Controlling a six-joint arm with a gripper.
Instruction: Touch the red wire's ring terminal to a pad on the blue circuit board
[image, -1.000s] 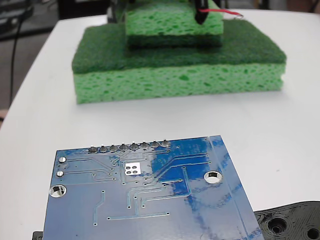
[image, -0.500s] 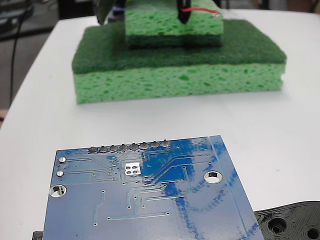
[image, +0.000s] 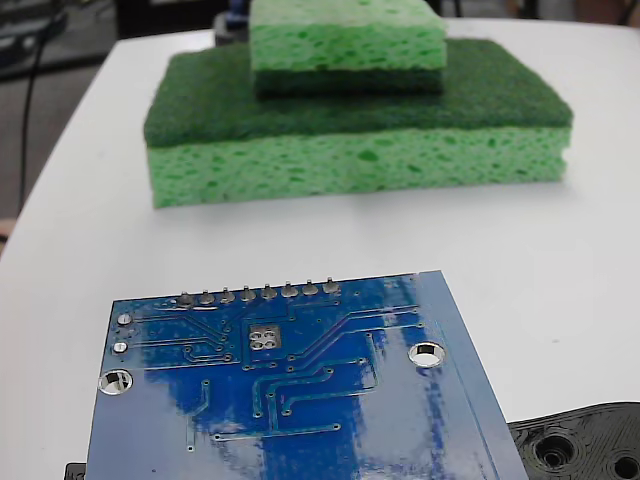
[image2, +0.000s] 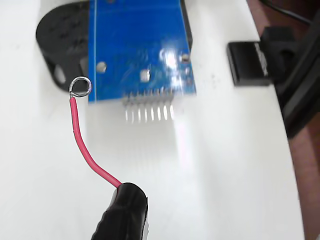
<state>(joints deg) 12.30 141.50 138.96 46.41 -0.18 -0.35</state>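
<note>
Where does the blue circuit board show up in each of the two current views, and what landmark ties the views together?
Fixed view: the blue circuit board fills the lower foreground, in front of the stacked green sponges.
Wrist view: the blue circuit board sits at top centre, beyond the ring terminal of the red wire.
Shared landmark: the row of solder pins along one board edge.

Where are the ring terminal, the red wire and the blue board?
ring terminal (image2: 80, 86), wrist view, on its metal loop
red wire (image2: 80, 145), wrist view, mid-length of insulation
blue board (image: 330, 420), fixed view, on its bare glossy face
</note>
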